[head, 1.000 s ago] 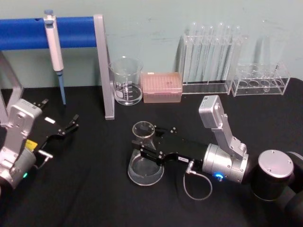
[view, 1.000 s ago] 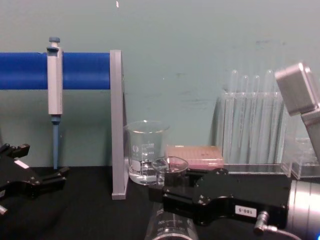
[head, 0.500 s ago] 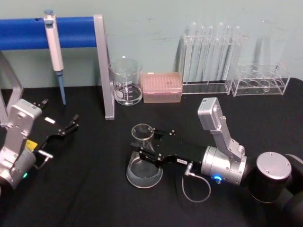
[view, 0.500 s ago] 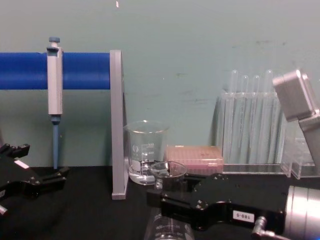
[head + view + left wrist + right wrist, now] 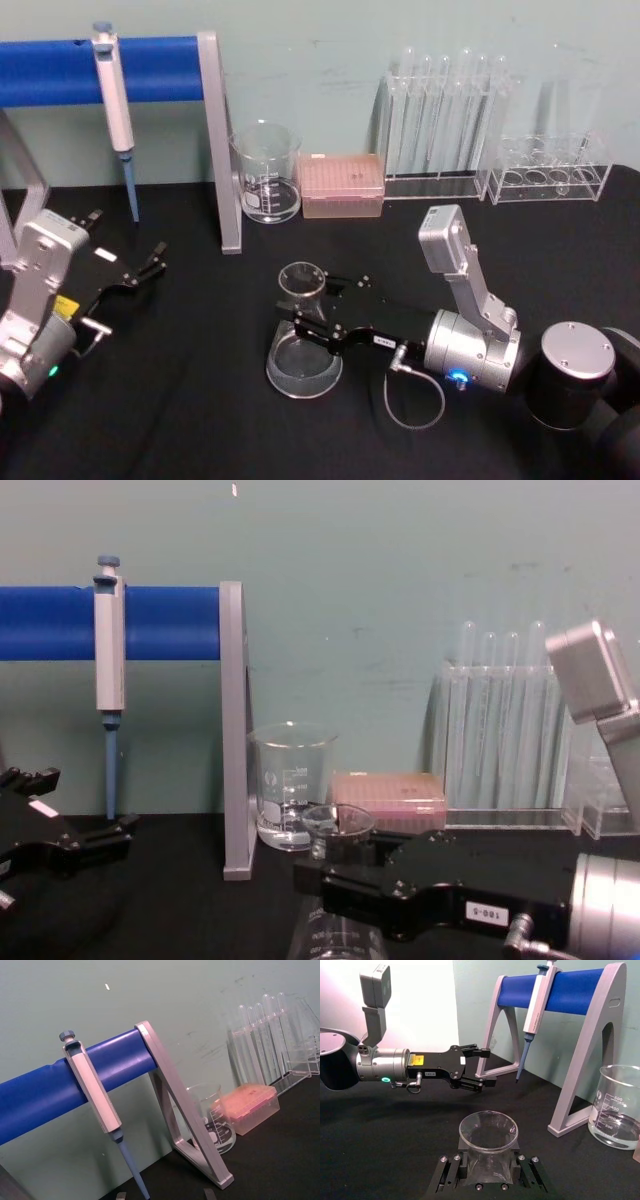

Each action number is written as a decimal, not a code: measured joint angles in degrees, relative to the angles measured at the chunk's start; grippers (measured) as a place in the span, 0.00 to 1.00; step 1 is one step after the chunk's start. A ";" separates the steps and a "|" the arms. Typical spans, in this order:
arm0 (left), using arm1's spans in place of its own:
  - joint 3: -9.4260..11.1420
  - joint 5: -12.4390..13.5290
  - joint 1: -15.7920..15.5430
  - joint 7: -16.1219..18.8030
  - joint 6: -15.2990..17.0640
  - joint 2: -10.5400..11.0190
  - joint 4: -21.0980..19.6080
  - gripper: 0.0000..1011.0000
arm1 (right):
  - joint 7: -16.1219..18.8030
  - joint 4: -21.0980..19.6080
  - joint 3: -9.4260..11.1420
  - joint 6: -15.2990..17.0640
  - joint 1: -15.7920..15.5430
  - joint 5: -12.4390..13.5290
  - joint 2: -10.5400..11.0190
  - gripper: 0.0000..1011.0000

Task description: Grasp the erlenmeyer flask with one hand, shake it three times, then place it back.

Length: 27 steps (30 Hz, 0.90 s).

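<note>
The right claw point(image 5: 322, 868) reaches in from the lower right, its black fingers closed about the neck of the erlenmeyer flask point(image 5: 338, 821), whose flared rim stands just above them. Behind it on the counter point(image 5: 180, 900) stand a beaker point(image 5: 293, 795), a pink tip box point(image 5: 388, 792) and a rack of test tubes point(image 5: 500, 730). The left claw point(image 5: 88, 805) sits low at the left edge, fingers apart, near a pipette point(image 5: 108, 640) hung on a blue bar point(image 5: 170, 623).

A pale green wall point(image 5: 330, 45) backs the black-covered table point(image 5: 180, 420); along its foot stand a grey pipette stand point(image 5: 222, 150) with a blue bar point(image 5: 55, 70), a glass beaker point(image 5: 267, 172), a pink tip box point(image 5: 342, 184) and clear test-tube racks point(image 5: 445, 125); the light is even and soft.
</note>
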 joint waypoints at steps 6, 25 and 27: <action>0.00 0.00 0.00 0.00 0.00 0.00 0.00 0.99 | -0.01 0.01 -0.04 0.11 0.01 0.01 0.02 0.45; 0.00 0.00 0.00 0.00 0.00 0.00 0.00 0.99 | -0.03 0.03 -0.06 0.18 -0.06 -0.11 0.04 0.45; 0.00 0.00 0.00 0.00 0.00 0.00 0.00 0.99 | -0.05 0.06 -0.10 0.30 -0.09 -0.22 0.05 0.46</action>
